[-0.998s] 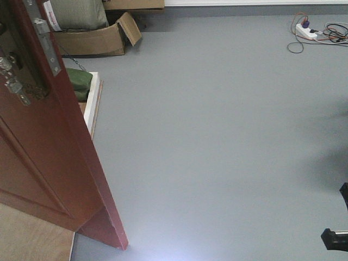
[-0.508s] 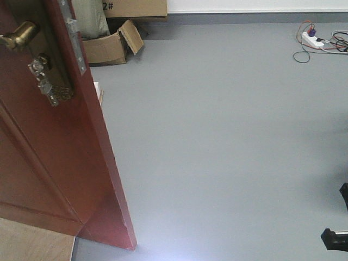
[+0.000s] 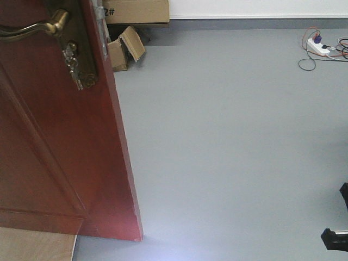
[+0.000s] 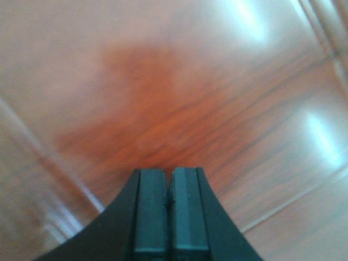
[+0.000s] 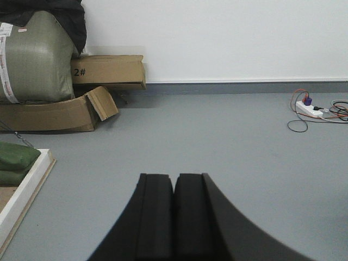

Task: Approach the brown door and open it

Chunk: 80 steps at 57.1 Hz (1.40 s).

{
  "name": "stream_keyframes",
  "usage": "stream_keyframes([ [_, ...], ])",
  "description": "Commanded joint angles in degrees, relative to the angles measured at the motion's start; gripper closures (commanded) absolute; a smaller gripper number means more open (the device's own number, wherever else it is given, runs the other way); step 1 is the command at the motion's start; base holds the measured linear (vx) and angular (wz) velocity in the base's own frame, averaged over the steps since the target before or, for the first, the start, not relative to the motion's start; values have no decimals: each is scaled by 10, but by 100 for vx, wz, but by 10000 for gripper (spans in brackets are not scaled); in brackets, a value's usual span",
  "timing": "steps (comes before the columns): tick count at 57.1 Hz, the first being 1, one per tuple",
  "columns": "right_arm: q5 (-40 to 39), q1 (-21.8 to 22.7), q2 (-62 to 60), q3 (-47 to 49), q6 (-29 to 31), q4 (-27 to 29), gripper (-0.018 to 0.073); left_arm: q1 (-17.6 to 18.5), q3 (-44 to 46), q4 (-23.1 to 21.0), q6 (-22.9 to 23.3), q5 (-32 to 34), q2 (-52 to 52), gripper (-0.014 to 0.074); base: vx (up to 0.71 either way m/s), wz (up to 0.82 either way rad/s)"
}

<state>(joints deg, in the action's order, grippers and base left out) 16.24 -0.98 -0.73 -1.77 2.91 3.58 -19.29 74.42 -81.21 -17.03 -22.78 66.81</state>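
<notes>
The brown door (image 3: 60, 152) fills the left of the front view, glossy reddish-brown, standing ajar with its free edge toward the grey floor. Its brass lever handle (image 3: 32, 30) and dark lock plate with keys (image 3: 76, 65) sit at the top left. A silver latch plate (image 3: 101, 22) shows on the door's edge. In the left wrist view my left gripper (image 4: 169, 179) is shut, empty, and very close to the blurred door panel (image 4: 163, 98). My right gripper (image 5: 174, 182) is shut and empty, pointing over bare floor away from the door.
Cardboard boxes (image 5: 109, 70) and a large green-grey sack (image 5: 32, 57) stand by the far wall. A white-framed board with green bags (image 5: 22, 179) lies at the left. A power strip with cables (image 3: 321, 48) lies at the far right. A dark robot part (image 3: 337, 236) shows bottom right.
The door has shifted rightward and grown larger in the front view. Its handle and lock have come further into sight, and the white-framed board, the sack and part of the lower box have gone behind it.
</notes>
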Motion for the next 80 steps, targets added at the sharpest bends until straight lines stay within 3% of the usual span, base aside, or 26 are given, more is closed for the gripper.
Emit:
stream_keyframes([
  [1,-47,1,-4,-3,4,0,559,4,17,-18,-1,7,-9,603,9,3],
  [65,-47,1,-4,-3,4,0,559,4,14,-17,-2,9,-9,603,1,1],
  [70,-47,1,-4,-3,4,0,559,4,7,45,-2,18,-16,603,0,0],
  [80,-47,1,-4,-3,4,0,559,4,-7,288,31,-47,-41,603,0,0],
])
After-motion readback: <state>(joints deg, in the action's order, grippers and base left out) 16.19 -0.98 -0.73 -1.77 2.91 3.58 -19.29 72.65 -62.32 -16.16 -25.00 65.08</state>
